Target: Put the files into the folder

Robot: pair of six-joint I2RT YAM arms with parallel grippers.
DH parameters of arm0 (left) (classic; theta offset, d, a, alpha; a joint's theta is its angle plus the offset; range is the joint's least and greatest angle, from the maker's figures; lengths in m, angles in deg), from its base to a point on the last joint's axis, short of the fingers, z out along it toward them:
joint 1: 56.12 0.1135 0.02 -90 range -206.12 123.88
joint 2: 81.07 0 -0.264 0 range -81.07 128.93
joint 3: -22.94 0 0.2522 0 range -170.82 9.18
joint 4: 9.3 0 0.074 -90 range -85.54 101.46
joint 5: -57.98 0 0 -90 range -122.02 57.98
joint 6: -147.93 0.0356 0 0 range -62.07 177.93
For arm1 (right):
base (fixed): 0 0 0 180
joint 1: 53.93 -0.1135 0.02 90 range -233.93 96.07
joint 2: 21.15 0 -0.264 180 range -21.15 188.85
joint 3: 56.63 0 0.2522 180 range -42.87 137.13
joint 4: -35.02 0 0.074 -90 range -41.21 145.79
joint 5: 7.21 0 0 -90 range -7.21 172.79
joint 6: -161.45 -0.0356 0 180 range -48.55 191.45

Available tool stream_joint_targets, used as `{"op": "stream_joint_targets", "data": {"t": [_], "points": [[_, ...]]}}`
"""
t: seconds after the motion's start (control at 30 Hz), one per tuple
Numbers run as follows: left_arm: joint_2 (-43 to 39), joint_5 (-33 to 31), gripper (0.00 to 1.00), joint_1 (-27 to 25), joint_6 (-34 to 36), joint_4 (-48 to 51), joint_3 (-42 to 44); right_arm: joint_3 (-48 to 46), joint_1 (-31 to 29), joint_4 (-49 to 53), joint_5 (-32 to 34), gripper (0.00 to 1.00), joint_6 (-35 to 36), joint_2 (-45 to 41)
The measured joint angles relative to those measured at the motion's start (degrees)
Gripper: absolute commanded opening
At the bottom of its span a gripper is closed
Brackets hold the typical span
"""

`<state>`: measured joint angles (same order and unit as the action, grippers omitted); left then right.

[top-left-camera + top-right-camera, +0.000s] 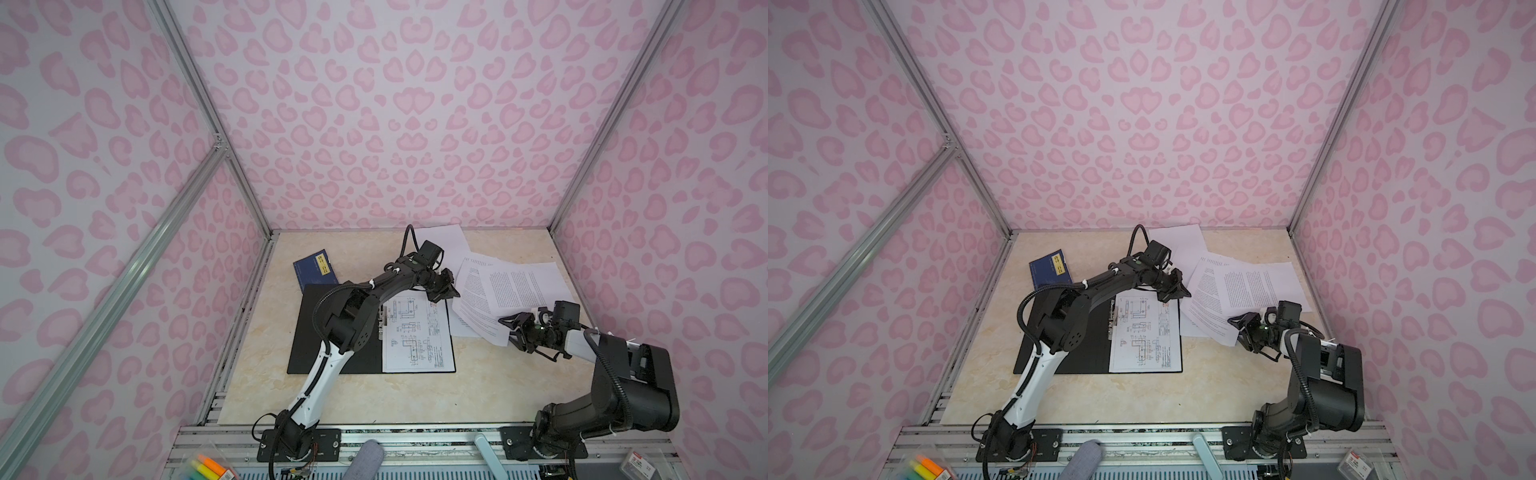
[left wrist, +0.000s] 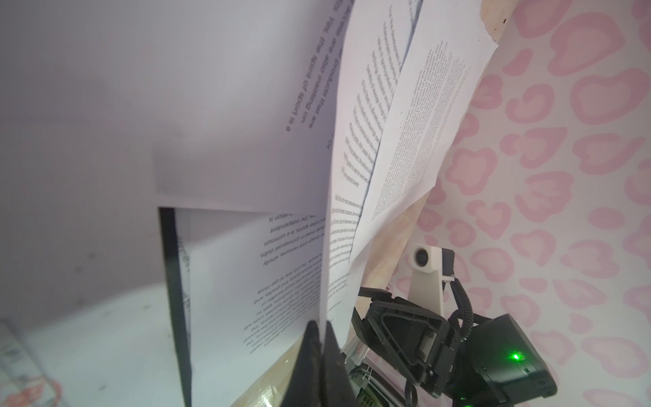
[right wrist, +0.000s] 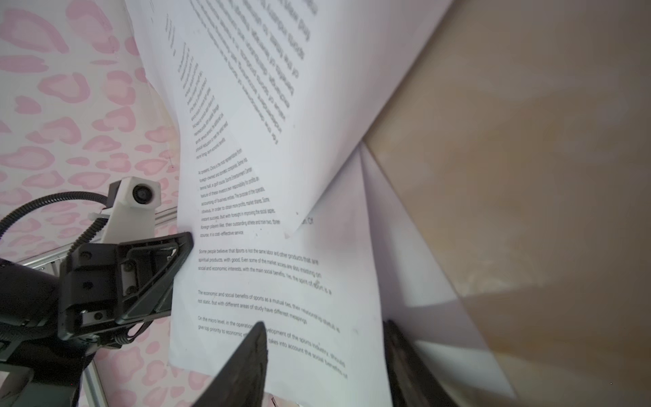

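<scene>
Papers, the loose white printed sheets (image 1: 511,286), lie spread out on your pale stone-look table (image 1: 374,399), just right of the flat open folder with the black inside (image 1: 307,336). One white sheet with line drawings (image 1: 419,336) already lies in the folder's right half. Your left gripper (image 2: 318,326) is pinched tight on one sheet's edge. Your right gripper (image 3: 324,326) has its jaws partly apart, with a sheet's edge between them.
</scene>
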<state>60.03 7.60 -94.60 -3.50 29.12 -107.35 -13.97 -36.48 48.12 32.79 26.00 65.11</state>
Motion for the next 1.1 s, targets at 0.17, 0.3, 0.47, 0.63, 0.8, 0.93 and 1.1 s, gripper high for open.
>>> {"op": "stream_joint_targets", "data": {"t": [0.17,0.3,0.47,0.63,0.8,0.93,1.1], "points": [[0.00,0.02,0.04,-0.04,-0.26,-0.46,0.46,-0.68,0.61,-2.08,-0.39,0.36,-1.55,0.96],[0.00,0.02,0.04,-0.09,-0.42,-1.16,0.48,-1.38,0.94,-4.68,-0.59,0.23,-3.39,2.56],[0.00,0.02,0.04,-0.11,-0.42,-1.64,0.50,-2.27,0.98,-5.86,-0.26,0.06,-4.92,2.49],[0.00,-0.02,0.09,-0.11,-0.20,-1.66,0.57,-2.40,0.98,-5.38,0.04,0.00,-5.14,0.22],[0.00,-0.61,0.16,-0.09,2.78,0.17,0.04,-2.16,0.98,-3.17,0.04,0.00,-5.27,-3.63],[-0.02,-0.66,0.24,-0.09,6.84,3.34,-2.23,-1.77,0.98,-0.92,0.02,0.00,-5.51,-6.64],[-0.09,-0.66,0.35,-0.09,13.18,8.72,-6.69,-0.59,0.98,1.92,0.04,0.00,-6.12,-11.04]]}}
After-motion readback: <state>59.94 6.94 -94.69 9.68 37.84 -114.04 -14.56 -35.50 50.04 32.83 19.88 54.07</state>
